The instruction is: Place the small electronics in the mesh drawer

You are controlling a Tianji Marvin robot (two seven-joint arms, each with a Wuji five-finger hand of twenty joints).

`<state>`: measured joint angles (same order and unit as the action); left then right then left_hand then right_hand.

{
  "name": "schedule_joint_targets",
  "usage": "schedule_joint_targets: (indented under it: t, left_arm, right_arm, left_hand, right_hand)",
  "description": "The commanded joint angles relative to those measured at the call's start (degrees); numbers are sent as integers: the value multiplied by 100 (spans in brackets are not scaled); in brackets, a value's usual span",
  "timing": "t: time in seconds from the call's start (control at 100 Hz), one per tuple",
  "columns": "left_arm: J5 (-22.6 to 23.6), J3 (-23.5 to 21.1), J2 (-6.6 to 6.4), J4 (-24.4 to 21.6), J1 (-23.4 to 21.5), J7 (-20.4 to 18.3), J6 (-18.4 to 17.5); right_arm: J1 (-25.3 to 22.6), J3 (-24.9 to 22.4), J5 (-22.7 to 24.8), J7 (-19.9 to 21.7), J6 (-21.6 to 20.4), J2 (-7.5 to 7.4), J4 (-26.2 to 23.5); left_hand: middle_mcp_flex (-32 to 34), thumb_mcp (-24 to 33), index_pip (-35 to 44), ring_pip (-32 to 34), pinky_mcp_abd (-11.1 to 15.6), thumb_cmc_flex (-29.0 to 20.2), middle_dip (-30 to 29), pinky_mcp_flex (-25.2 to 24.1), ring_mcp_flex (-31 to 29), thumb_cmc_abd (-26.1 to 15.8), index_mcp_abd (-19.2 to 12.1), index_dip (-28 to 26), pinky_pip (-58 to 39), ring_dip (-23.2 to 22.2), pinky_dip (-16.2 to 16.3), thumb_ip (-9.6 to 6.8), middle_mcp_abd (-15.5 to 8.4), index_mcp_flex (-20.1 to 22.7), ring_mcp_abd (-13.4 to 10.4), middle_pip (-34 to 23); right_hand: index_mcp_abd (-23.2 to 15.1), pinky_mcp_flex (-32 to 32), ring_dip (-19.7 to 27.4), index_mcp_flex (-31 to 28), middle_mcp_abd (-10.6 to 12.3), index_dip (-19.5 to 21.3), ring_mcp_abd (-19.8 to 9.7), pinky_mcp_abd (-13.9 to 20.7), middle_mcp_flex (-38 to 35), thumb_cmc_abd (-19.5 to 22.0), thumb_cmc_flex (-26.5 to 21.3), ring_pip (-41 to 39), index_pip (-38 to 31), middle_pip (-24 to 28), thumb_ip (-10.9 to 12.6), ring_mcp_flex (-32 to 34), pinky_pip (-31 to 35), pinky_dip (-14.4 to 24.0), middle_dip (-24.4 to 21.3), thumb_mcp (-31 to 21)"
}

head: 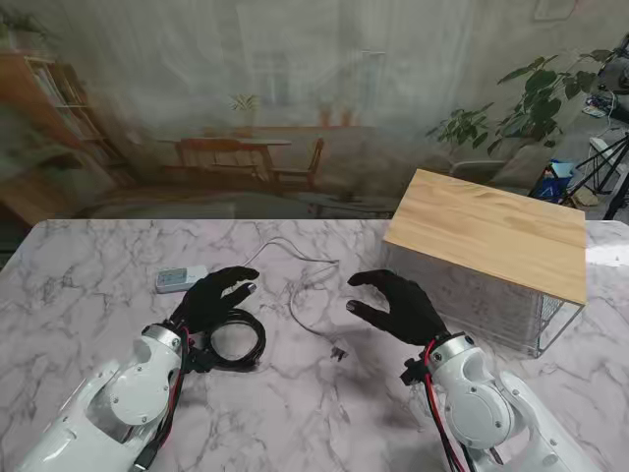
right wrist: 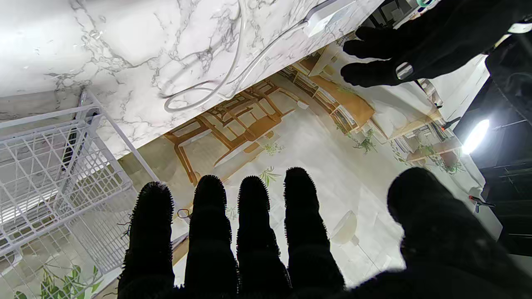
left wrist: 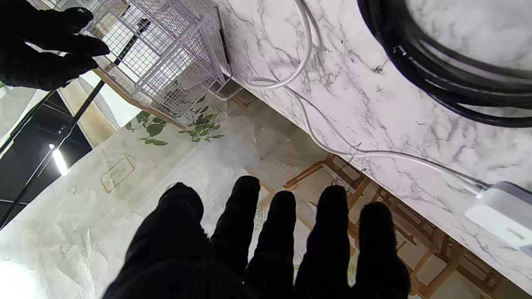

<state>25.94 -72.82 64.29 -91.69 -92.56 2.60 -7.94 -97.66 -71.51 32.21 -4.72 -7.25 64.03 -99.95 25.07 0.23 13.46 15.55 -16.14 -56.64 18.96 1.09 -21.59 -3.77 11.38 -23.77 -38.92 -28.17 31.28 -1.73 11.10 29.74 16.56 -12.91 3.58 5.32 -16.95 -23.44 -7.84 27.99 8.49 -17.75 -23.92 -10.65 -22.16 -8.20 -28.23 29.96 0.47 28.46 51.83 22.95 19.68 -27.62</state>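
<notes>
Left hand [head: 218,295] open, empty, over black cable coil [head: 236,339], frame centre-left; right hand [head: 398,303] open beside mesh drawer [head: 491,305], right. Suggest pinching whole coil so loops stay together.

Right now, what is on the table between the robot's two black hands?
In the stand view, a thin white cable loops across the marble between the left hand and right hand, plus a small dark plug.

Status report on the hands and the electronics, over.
Left hand and right hand open, empty. Charger, white cable, black cable on table. Mesh drawer shut.
</notes>
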Motion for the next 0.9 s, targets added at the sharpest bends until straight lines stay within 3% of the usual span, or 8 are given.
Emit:
schedule_joint_targets:
  t: [0.0, 0.04, 0.05, 0.1, 0.52, 0.76, 0.89]
  left_arm:
    - [-5, 25, 4, -22, 19, -83, 18]
    - [-1, 32, 3, -1, 38, -85, 15]
    - [-2, 35, 4, 7, 45, -86, 17]
    - [-22, 54, 9, 52, 89, -87, 41]
    - [-86, 102, 12, 47, 125, -120, 124]
    - [-114, 91, 12, 30, 120, -127, 65]
    - [-55, 102, 0, 11, 109, -138, 21]
  right_arm:
    - [34, 3, 8, 30, -3, 6, 28]
    - [43, -1, 14, 14, -10, 10, 34]
    - [45, -2, 14, 9, -11, 11, 36]
    - [53, -8, 11, -1, -5, 13, 42]
    - [-158, -103, 164, 95, 19, -27, -141]
    - [-596, -384, 742, 266, 31, -119, -437]
    - [-832, -610, 1274, 323, 2, -174, -559]
  left_hand:
    - [80, -143, 19, -79, -28, 65, 76, -51, 11, -233, 22, -48, 137, -17, 111, 148, -108, 61, -7, 45]
    - [84, -142, 21, -76, -30, 62, 76, -47, 1, -230, 21, -48, 134, -18, 112, 148, -113, 64, -5, 45]
    - [69, -143, 21, -76, -31, 64, 72, -47, 3, -230, 20, -49, 134, -18, 112, 148, -18, 65, -3, 56]
    - [79, -143, 20, -80, -28, 66, 71, -55, 11, -229, 19, -49, 137, -17, 110, 149, -113, 63, -6, 55]
    - [71, -143, 18, -81, -28, 59, 76, -56, 20, -229, 21, -47, 143, -18, 110, 147, -108, 69, -1, 47]
    - [68, -142, 15, -85, -28, 55, 77, -64, 32, -232, 24, -46, 147, -17, 109, 147, -104, 61, 5, 47]
    - [81, -143, 16, -76, -36, 61, 76, -43, 7, -234, 21, -46, 136, -20, 114, 148, -113, 63, -6, 45]
  right_hand:
    - [-239, -64, 12, -26, 99, -93, -62, -50, -58, 208, 107, -429, 35, -23, -89, -30, 15, 53, 32, 100]
    - [-238, -63, 14, -30, 100, -94, -62, -50, -71, 207, 110, -428, 34, -21, -90, -21, 14, 53, 33, 101]
    - [-240, -63, 15, -29, 98, -94, -59, -50, -71, 206, 108, -426, 35, -22, -90, -24, 14, 53, 33, 100]
    - [-239, -63, 18, -36, 99, -94, -61, -50, -67, 206, 106, -421, 34, -26, -89, -26, 13, 52, 32, 98]
    - [-243, -78, 33, -74, 79, -102, -44, -58, -67, 216, 102, -391, 43, -54, -93, -36, -15, 43, 25, 109]
    - [-238, -158, 200, -106, 118, -149, -72, -37, -128, 220, 67, -150, 106, -410, -97, -119, -334, -170, -251, 127]
    - [-226, -262, 525, -111, 95, -269, -118, 112, -58, 219, 57, 269, 264, -630, -99, -456, -642, -407, -496, 132]
